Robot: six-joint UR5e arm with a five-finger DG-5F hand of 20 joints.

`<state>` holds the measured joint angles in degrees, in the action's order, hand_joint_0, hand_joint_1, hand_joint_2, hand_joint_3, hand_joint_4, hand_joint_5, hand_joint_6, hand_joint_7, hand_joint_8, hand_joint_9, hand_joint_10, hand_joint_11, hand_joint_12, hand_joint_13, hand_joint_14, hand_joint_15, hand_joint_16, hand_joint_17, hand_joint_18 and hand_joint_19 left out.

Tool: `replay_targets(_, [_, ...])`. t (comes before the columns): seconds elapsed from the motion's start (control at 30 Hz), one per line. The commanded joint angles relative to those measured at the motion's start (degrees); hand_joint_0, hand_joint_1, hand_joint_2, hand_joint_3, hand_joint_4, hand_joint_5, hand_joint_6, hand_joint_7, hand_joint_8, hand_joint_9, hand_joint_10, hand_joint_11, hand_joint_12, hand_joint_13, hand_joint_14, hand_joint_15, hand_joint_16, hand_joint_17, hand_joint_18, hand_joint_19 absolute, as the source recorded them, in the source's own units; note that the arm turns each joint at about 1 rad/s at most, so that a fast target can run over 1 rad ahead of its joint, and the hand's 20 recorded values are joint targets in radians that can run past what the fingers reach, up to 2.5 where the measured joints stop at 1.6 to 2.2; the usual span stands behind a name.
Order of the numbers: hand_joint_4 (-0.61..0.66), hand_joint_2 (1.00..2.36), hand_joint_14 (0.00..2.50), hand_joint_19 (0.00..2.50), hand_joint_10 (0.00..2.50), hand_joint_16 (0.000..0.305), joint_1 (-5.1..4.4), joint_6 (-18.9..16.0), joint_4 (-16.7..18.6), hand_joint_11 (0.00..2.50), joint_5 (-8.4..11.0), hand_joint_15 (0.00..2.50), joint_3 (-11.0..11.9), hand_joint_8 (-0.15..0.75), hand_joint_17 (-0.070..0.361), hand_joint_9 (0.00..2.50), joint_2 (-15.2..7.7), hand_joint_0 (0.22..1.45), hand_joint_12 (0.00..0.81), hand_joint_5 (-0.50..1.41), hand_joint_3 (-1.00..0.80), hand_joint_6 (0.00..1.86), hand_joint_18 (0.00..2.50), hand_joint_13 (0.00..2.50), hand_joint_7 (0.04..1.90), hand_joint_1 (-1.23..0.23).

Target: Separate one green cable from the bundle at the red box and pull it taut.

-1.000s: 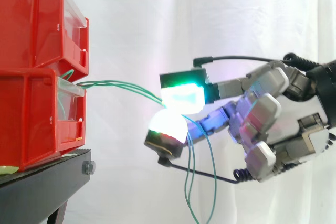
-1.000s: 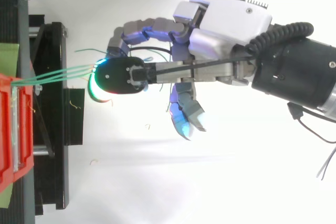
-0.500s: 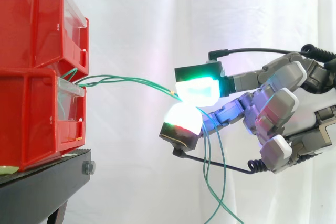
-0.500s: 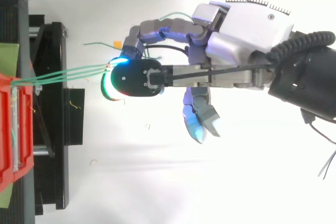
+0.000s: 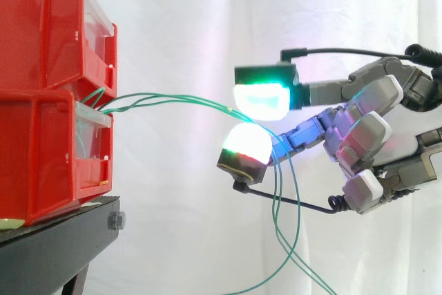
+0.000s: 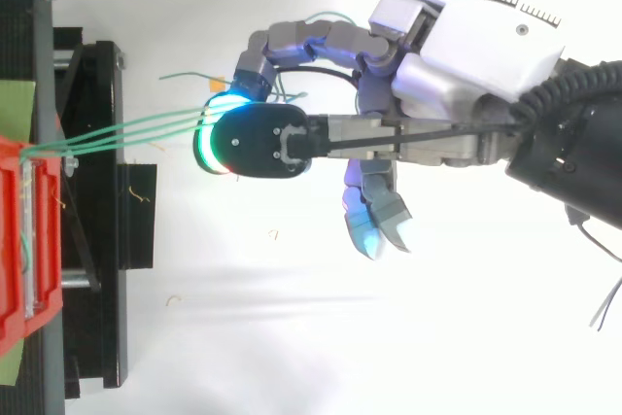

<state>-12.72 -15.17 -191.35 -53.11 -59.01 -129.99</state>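
Hand (image 6: 466, 46) pinching thin green cables (image 5: 193, 100) between pads (image 5: 261, 101); several strands caught, pull may drag whole bundle from red plastic box (image 5: 41, 150).

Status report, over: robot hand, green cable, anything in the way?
Copy: robot hand shut, pads pinching three green cables. None separated yet; strands slack from red box. Nothing blocking.

Side view level, close, top view looking down, both sharing red bins (image 5: 41, 136), robot hand (image 6: 476, 55)

White curtain (image 5: 179, 32) behind, evenly lit; black stand (image 5: 55, 253) at lower left
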Motion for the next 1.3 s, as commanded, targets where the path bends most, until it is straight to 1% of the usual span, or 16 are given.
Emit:
replay_targets(0.0, [0.10, 1.00, 0.02, 0.39, 0.02, 0.078, -0.20, 0.40, 0.27, 0.49, 0.91, 0.56, 0.04, 0.166, 0.175, 2.21, 0.00, 0.48, 0.453, 0.15, -0.50, 0.50, 1.90, 1.85, 1.30, -0.48])
replay_targets(0.03, [0.10, 1.00, 0.02, 0.39, 0.02, 0.079, -0.20, 0.49, 0.27, 0.47, 0.99, 0.56, 0.04, 0.165, 0.177, 2.22, 0.00, 0.48, 0.453, 0.15, -0.50, 0.50, 1.90, 1.85, 1.30, -0.47])
replay_targets(0.1, [0.10, 1.00, 0.02, 0.34, 0.02, 0.082, -0.20, 0.49, 0.27, 0.44, 1.08, 0.53, 0.04, 0.173, 0.185, 2.24, 0.00, 0.43, 0.465, 0.15, -0.50, 0.50, 1.97, 1.87, 1.30, -0.41])
replay_targets(0.23, [0.10, 1.00, 0.02, 0.34, 0.02, 0.081, -0.20, 0.49, 0.27, 0.45, 1.08, 0.54, 0.04, 0.171, 0.182, 2.24, 0.00, 0.44, 0.466, 0.15, -0.50, 0.50, 1.96, 1.87, 1.28, -0.35])
replay_targets(0.3, [0.08, 1.00, 0.02, 0.40, 0.02, 0.074, -0.20, 0.49, 0.27, 0.51, 1.08, 0.57, 0.04, 0.154, 0.167, 2.23, 0.00, 0.51, 0.448, 0.15, -0.50, 0.50, 1.87, 1.85, 1.29, -0.29])
replay_targets(0.33, [0.07, 1.00, 0.02, 0.41, 0.02, 0.073, -0.20, 0.49, 0.27, 0.52, 1.08, 0.57, -0.05, 0.160, 0.165, 2.24, 0.00, 0.51, 0.449, 0.15, -0.50, 0.50, 1.87, 1.85, 1.28, -0.29])
replay_targets(0.43, [0.05, 1.00, 0.02, 0.44, 0.02, 0.069, -0.20, 0.49, 0.18, 0.55, 1.08, 0.60, 0.04, 0.136, 0.156, 2.24, 0.00, 0.55, 0.449, 0.15, -0.50, 0.50, 1.83, 1.86, 1.28, -0.30])
replay_targets(0.47, [0.04, 1.00, 0.02, 0.47, 0.02, 0.066, -0.20, 0.49, 0.18, 0.59, 1.08, 0.60, 0.04, 0.130, 0.149, 2.25, 0.00, 0.59, 0.445, 0.15, -0.50, 0.50, 1.79, 1.86, 1.28, -0.35])
replay_targets(0.53, [0.04, 1.00, 0.02, 0.47, 0.02, 0.065, -0.20, 0.49, 0.18, 0.60, 1.08, 0.61, -0.05, 0.128, 0.146, 2.25, 0.00, 0.63, 0.443, 0.15, -0.50, 0.50, 1.77, 1.86, 1.27, -0.40])
replay_targets(0.6, [0.04, 1.00, 0.02, 0.48, 0.02, 0.063, -0.20, 0.49, 0.10, 0.61, 1.08, 0.62, 0.04, 0.120, 0.141, 2.26, 0.00, 0.69, 0.444, 0.15, -0.50, 0.50, 1.75, 1.85, 1.27, -0.51])
replay_targets(0.67, [0.03, 1.00, 0.02, 0.49, 0.03, 0.062, -0.20, 0.49, 0.10, 0.62, 1.08, 0.62, -0.05, 0.127, 0.140, 2.25, 0.00, 0.71, 0.446, 0.15, -0.49, 0.50, 1.74, 1.85, 1.27, -0.56])
replay_targets(0.77, [0.03, 1.01, 0.02, 0.49, 0.02, 0.061, -0.20, 0.49, 0.18, 0.63, 1.43, 0.62, 0.04, 0.134, 0.138, 2.26, 0.00, 0.73, 0.448, 0.15, -0.41, 0.50, 1.72, 1.84, 1.27, -0.62])
replay_targets(0.93, [0.01, 1.02, 0.02, 0.50, 0.02, 0.062, -0.20, 0.49, 0.18, 0.63, 1.79, 0.62, 0.04, 0.150, 0.139, 2.26, 0.00, 0.74, 0.442, 0.15, -0.31, 0.50, 1.71, 1.84, 1.26, -0.68])
replay_targets(1.0, [0.00, 1.02, 0.02, 0.49, 0.02, 0.063, -0.20, 0.66, 0.10, 0.64, 1.79, 0.62, 0.04, 0.157, 0.141, 2.26, 0.00, 0.72, 0.441, 0.15, -0.21, 0.50, 1.71, 1.84, 1.27, -0.72])
replay_targets(1.13, [0.01, 1.02, 0.02, 0.47, 0.02, 0.065, -0.20, 0.93, 0.27, 0.62, 1.79, 0.62, 0.04, 0.167, 0.147, 2.27, 0.00, 0.71, 0.436, 0.15, -0.16, 0.50, 1.71, 1.85, 1.28, -0.77])
replay_targets(1.27, [0.02, 1.02, 0.02, 0.47, 0.02, 0.066, -0.20, 1.37, 0.27, 0.61, 1.79, 0.61, 0.04, 0.163, 0.149, 2.25, 0.00, 0.70, 0.440, 0.15, -0.18, 0.50, 1.71, 1.84, 1.29, -0.80])
